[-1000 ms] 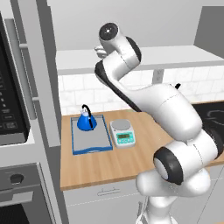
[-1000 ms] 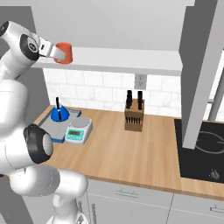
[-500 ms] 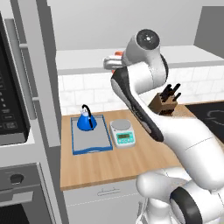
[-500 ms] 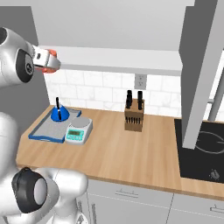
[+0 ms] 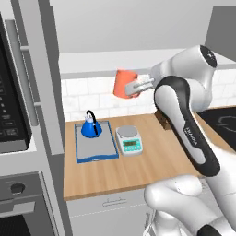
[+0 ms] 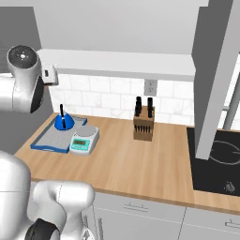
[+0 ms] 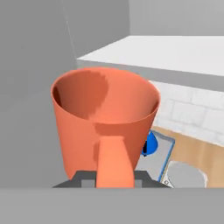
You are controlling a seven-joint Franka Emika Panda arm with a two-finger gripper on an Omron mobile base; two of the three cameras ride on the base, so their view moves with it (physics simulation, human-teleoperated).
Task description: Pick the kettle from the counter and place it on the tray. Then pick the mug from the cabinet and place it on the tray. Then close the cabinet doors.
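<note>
gripper (image 5: 137, 86): pinched on the plain orange cylindrical mug (image 5: 124, 84), held in the air above the light-brown wooden counter (image 5: 138, 166) | squat bright-blue kettle (image 5: 91, 127): on far end of flat grey blue-rimmed tray (image 5: 94, 150) | small white-green kitchen scale (image 5: 129, 139): just beside tray

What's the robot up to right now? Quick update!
Gripper shut on the mug, carried high over the counter. Kettle already on the tray. Nothing in the way.
</note>
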